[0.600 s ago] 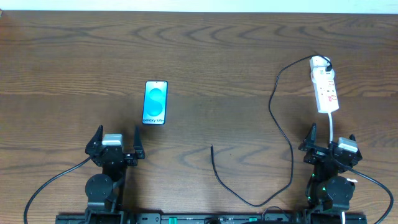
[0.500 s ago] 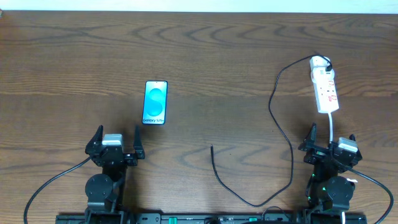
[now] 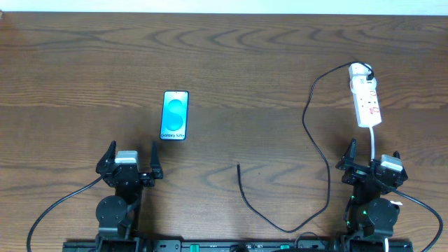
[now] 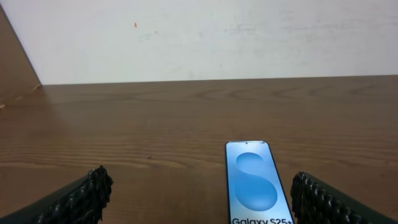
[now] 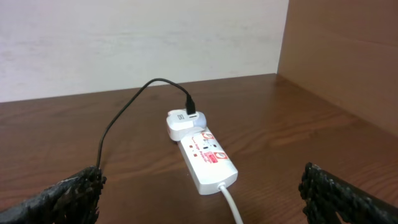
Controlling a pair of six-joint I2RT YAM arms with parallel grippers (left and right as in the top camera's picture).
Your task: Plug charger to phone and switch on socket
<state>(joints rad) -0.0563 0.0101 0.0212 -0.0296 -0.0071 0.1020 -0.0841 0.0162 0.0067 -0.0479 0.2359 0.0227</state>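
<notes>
Nothing has moved: left pincer and right pincer gape empty near the bench edge, phone just ahead of the left, socket ahead of the right, charger plug loose between them, thin enough to twist when pinched

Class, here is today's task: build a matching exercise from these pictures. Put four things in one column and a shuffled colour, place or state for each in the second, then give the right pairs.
Column A
1. phone
2. power strip
3. cable tip
4. left end effector

Column B
a. white with red marks, on the right side of the table
b. lying loose on bare wood near the middle
c. face up, blue screen lit
d. open, holding nothing

Pairs: 1-c, 2-a, 3-b, 4-d
</notes>
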